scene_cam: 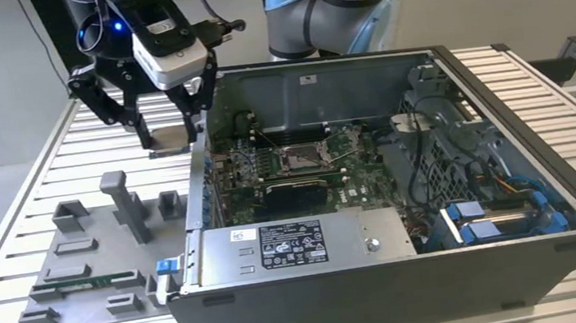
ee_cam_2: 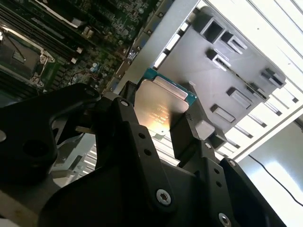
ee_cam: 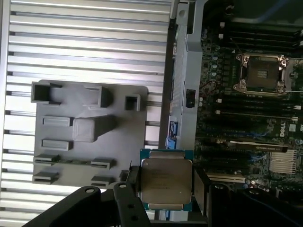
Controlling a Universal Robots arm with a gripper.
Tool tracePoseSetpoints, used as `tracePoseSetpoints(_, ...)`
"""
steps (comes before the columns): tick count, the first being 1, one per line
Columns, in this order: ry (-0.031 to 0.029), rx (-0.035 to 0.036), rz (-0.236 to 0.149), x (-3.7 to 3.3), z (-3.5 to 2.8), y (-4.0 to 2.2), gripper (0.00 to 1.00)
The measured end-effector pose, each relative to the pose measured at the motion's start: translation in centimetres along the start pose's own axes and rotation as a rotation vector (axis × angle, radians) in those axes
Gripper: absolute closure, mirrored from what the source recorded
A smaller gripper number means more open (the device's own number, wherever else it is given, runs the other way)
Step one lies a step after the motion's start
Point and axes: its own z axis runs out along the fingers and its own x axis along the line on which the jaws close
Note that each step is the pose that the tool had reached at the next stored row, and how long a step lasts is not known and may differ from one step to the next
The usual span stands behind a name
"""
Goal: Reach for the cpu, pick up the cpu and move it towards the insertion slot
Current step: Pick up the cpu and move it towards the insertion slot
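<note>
Both black fingers (ee_cam: 135,187) are clamped on the cpu (ee_cam: 166,182), one against each of two opposite edges. The small square chip sits flat between them, its silvery face turned to the camera and a thin green rim showing around it. The second wrist view shows the same grip: the cpu (ee_cam_2: 163,106) is pinched between the fingers (ee_cam_2: 187,132), with nothing under it but air.

In the exterior view the gripper (scene_cam: 170,138) hangs above the slatted metal table (scene_cam: 21,165), clear of its surface. It is just outside the open computer case (scene_cam: 386,280), by the case's far corner on the exterior view's left. The cpu (scene_cam: 169,132) shows there as a pale square between the fingertips.

A grey tray (scene_cam: 84,263) lies on the table beside the case on the exterior view's left, toward the table's near edge. The cpu is held apart from it, higher up and farther back. In the first wrist view the tray (ee_cam: 90,127) lies below the chip and to one side.

The insertion slot (scene_cam: 299,158) sits on the motherboard (scene_cam: 269,187) inside the case, its shiny metal frame around a darker square. It is well apart from the cpu, with the case's side wall between them. It also shows in both wrist views (ee_cam: 262,73) (ee_cam_2: 19,56).
</note>
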Motion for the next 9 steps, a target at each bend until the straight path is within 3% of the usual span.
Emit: tracePoseSetpoints(9, 0.0000, 0.0000, 0.000, -0.21, 0.00, -0.01, 1.00)
